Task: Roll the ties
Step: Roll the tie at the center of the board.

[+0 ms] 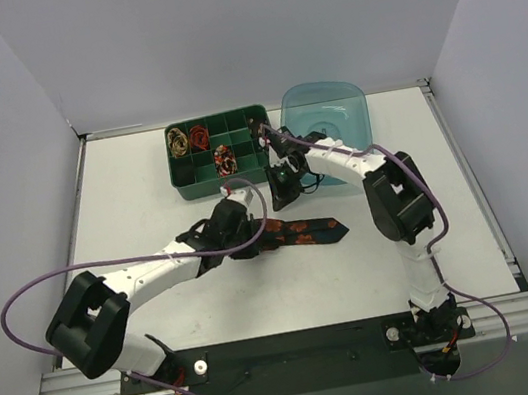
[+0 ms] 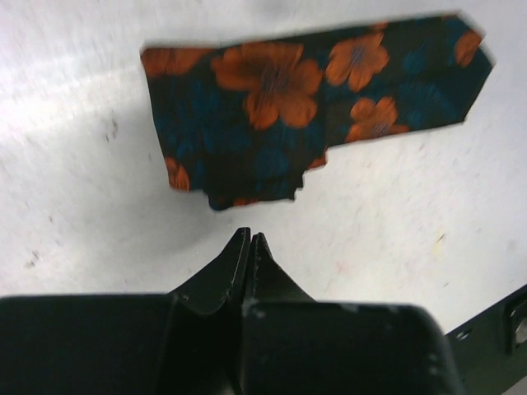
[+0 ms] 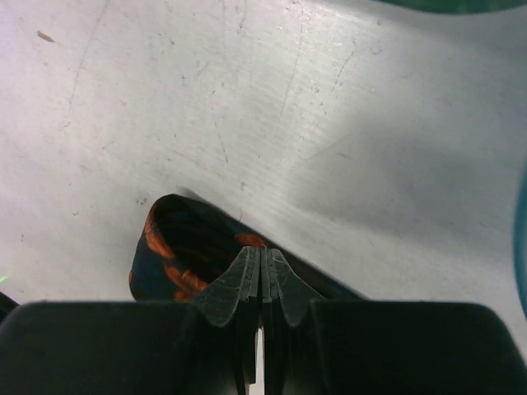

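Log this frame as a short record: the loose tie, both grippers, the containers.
loose tie: black with orange flowers, flat on the table
left gripper: shut, empty, just short of the loose tie
right gripper: shut, over the tie's curled end; grip unclear
green tray: four rolled ties in compartments
blue bin: right of the tray

I see a white table [image 1: 162, 316] carrying three things: a green divided tray [image 1: 200, 188] at 12 o'clock near the far edge, a clear blue tub [image 1: 325, 104] just beside it at 1 o'clock, and a black tie with orange flowers [image 1: 305, 232] near the centre, pointed end toward 3 o'clock
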You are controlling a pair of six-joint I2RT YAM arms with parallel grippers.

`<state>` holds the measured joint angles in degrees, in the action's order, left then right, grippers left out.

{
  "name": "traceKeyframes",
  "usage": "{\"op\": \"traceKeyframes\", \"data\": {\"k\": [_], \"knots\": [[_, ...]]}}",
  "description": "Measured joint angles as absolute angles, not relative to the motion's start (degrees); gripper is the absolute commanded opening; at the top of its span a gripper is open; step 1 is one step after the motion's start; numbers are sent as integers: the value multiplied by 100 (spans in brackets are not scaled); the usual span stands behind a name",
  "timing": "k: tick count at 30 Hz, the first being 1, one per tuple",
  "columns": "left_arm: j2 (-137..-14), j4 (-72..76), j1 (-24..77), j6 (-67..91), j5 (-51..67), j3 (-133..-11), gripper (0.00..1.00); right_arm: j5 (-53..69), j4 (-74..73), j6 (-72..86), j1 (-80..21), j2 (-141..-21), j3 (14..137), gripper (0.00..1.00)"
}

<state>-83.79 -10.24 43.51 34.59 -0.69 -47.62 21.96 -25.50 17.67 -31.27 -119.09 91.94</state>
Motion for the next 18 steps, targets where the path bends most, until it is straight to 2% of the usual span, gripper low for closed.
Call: {"op": "traceKeyframes", "data": {"k": [6,18], "knots": [[-8381,-878,4722,3601,12,-4160,0,2209,-2602,1765,-3203,-12335,9349,0],[-9194,-19,5059,3879,-390,-4289,0,2320,-2620,1675,-3326,-12569,9452,0]]}}
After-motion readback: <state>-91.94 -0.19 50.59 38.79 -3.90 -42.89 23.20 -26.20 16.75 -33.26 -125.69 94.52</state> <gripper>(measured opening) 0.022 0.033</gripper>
